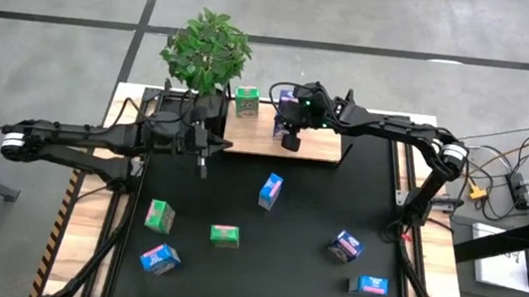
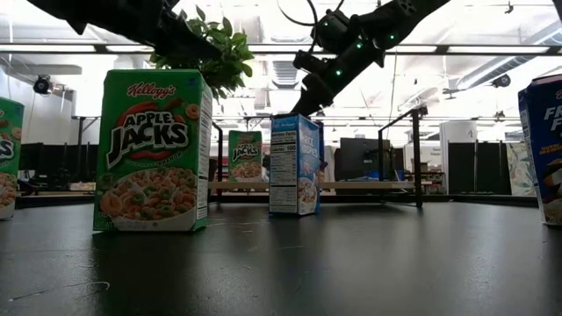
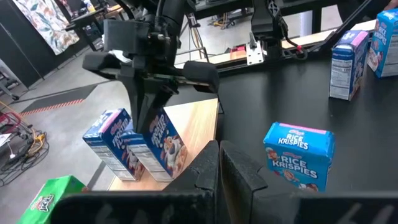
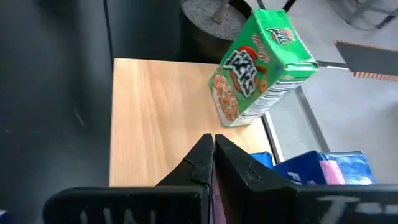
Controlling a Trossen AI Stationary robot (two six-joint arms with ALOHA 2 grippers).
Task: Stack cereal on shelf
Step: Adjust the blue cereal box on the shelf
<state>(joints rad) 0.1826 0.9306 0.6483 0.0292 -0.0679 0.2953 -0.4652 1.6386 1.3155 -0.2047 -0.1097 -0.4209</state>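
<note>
The shelf (image 1: pixel 320 145) is a pale wood board at the far side of the black mat. On it stand a green cereal carton (image 1: pixel 246 101) and two blue cartons (image 3: pixel 115 146) (image 3: pixel 165 143) side by side. My right gripper (image 3: pixel 149 115) is shut and points down right at the two blue cartons; in its own view its fingertips (image 4: pixel 212 146) hover over bare board beside them. My left gripper (image 1: pixel 204 157) is shut, over the mat off the board's near left corner. Several more cartons, blue (image 1: pixel 270 190) and green (image 1: pixel 159 216), stand or lie on the mat. My right gripper's shut fingers (image 3: pixel 144 102) come from above, slanting down, and end beside the top of one blue carton (image 3: pixel 158 121) on the board. Whether a finger touches the carton I cannot tell. The carton stands upright on the board.
A potted plant (image 1: pixel 208 50) stands just left of the board's left end. Loose cartons lie across the mat's near half: green (image 1: pixel 225 235), blue (image 1: pixel 160 258), (image 1: pixel 345 246), (image 1: pixel 369 285). Cables and gear (image 1: pixel 520 188) sit beyond the table's right edge.
</note>
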